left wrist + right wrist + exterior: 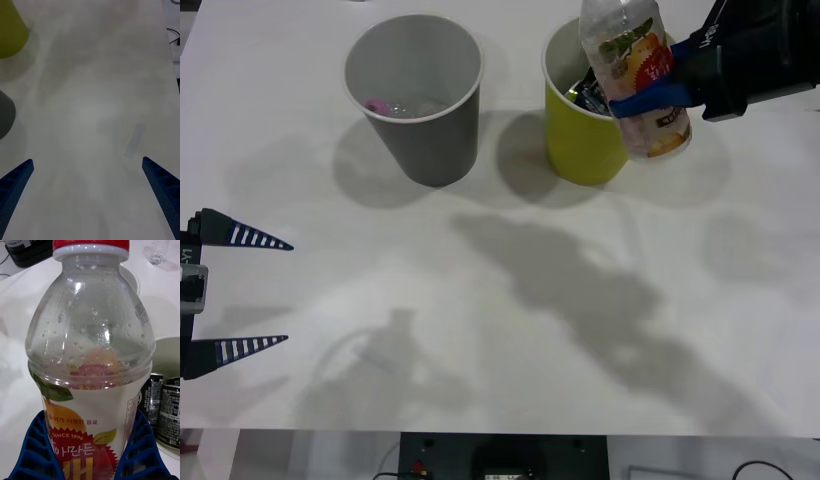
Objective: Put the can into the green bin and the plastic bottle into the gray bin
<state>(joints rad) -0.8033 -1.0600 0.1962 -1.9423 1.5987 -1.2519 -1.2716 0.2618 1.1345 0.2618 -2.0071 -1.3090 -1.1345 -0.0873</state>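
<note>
The right gripper [658, 95] is clamping the plastic bottle [635, 75] around its label beside the green bin [580, 140]; the bottle is looking empty, light and slippery, while the left gripper [240, 292] is waiting wide open.

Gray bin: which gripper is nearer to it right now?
Right. The right gripper holds the plastic bottle over the green bin, beside the gray bin; the left gripper sits open at the table's near-left edge.

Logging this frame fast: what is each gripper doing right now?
Left gripper: open, holding nothing, above the table.
Right gripper: closed on the plastic bottle, held up by the green bin.
</note>
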